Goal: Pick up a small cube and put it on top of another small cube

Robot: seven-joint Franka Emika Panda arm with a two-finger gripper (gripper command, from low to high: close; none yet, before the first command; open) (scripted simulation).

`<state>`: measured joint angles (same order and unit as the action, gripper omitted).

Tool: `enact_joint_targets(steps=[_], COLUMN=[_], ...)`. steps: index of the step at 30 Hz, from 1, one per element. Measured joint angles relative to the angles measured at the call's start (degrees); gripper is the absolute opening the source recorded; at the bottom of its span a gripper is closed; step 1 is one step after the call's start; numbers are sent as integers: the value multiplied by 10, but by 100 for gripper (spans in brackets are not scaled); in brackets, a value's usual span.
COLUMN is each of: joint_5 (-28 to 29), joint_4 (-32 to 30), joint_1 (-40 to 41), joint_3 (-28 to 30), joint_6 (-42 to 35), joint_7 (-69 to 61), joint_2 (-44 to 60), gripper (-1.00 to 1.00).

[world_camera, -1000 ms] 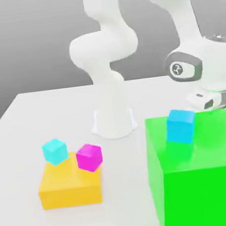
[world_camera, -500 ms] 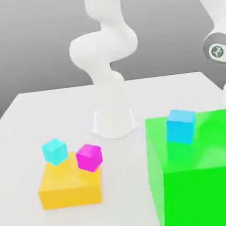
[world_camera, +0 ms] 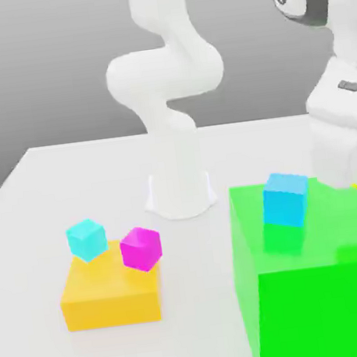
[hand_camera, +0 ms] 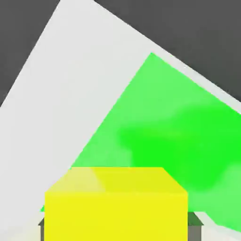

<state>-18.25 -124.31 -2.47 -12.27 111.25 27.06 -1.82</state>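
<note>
yellow cube: in the hand (hand_camera: 116,230), up off the green block (world_camera: 332,312), one finger on each of two opposite sides; the cube (hand_camera: 116,216) looks level between them
hand: closed on the yellow cube, no gap seen at either side
handling: probably light, stiff and smooth — little risk of crushing, some of slipping or twisting if knocked
where to hold: the two flat opposite sides, as now, leaving the underside free to seat on another cube
blue cube: (world_camera: 286,199) on the green block, near the hand, toward the exterior view's left of it; likely the closest cube to stack on, though the task names no colour
cyan and magenta cubes: cyan (world_camera: 87,240) and magenta (world_camera: 141,249), well apart from the hand, on the orange block (world_camera: 111,309)
edges: the green block's rim runs below the hand; a low sideways move could clip the blue cube
open room: bare tabletop (world_camera: 201,305) between the two blocks — travel high, then lower straight down
</note>
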Motion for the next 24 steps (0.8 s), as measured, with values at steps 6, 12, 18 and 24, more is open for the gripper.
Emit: enact_joint_targets(steps=[6, 12, 18, 24], joint_5=[-34, -20, 5, 27], joint_4=[-76, -147, -218, -290], joint_1=[125, 154, 180, 214], joint_3=[63, 73, 65, 44], joint_6=[-14, 16, 61, 110], joint_7=[117, 239, 361, 483], joint_2=[-39, -84, -136, -193], gripper=[-100, -100, -100, -100])
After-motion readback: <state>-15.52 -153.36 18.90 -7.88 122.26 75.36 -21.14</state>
